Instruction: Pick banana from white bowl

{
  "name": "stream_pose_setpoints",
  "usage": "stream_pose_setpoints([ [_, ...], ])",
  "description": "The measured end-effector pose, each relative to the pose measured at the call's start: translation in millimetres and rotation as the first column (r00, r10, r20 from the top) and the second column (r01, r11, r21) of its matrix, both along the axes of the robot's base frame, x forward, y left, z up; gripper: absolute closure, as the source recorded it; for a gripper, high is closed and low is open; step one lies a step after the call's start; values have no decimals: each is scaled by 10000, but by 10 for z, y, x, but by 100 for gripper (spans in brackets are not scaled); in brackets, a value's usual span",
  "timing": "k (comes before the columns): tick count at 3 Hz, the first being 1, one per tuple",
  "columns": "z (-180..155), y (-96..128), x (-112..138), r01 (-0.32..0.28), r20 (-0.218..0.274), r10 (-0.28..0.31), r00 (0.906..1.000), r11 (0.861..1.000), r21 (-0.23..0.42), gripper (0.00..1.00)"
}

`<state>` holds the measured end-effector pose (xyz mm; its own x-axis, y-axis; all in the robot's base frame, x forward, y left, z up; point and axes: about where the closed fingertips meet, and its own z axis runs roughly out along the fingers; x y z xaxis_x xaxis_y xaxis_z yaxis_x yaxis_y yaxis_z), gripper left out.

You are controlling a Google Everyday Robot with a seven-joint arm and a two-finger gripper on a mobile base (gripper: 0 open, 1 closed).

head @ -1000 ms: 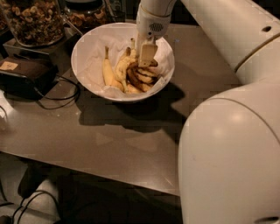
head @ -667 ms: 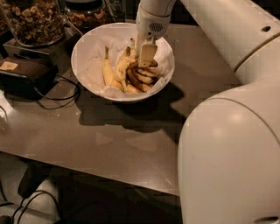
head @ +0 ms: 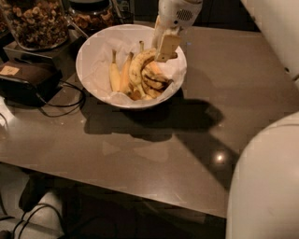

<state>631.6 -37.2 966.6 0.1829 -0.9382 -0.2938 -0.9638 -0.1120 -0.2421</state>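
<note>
Gripper: the gripper point(head: 166, 48) hangs over the white bowl's 1 o'clock sector, coming down from the top edge of the view on a white wrist.
Gripper state: it is closed; its tan lower end lies against the upper end of the banana.
Banana: the banana point(head: 138, 66) lies inside the bowl just right of centre. It curves from about 6 o'clock up toward 1 o'clock, yellow with brown speckles, and its top end meets the gripper.
White bowl: the white bowl point(head: 81, 59) stands on the table at the view's 12 o'clock, lined with crumpled white paper.
Pale bananas: two pale bananas point(head: 115, 75) lie side by side at the bowl's 9 o'clock, stems toward 12 o'clock, the right one touching the long banana.
Browned bananas: small browned bananas point(head: 157, 82) are piled at the bowl's 4 o'clock, under and beside the long one.
Table: the brown table point(head: 140, 154) carries the bowl's shadow toward 6 o'clock.
Nut jars: one nut jar point(head: 36, 23) stands at the bowl's 10 o'clock, and a second jar point(head: 93, 14) at 11 o'clock, near the rim.
Dark box: a dark box point(head: 28, 80) sits at the bowl's 9 o'clock, with a pale tag on top.
Cable: a black cable point(head: 63, 103) loops between the box and the bowl.
Robot body: the white robot body point(head: 266, 186) fills the view's 4 to 5 o'clock corner.
</note>
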Motion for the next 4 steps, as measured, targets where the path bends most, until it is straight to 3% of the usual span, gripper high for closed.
stream_pose_setpoints([
  [1,237,-52,-128,-176,411,159,9990,9989,427,100],
  [2,254,-29,-119,-185,489,160,9987,9985,520,100],
  [4,496,-52,-511,447,424,-470,9980,9976,532,100],
])
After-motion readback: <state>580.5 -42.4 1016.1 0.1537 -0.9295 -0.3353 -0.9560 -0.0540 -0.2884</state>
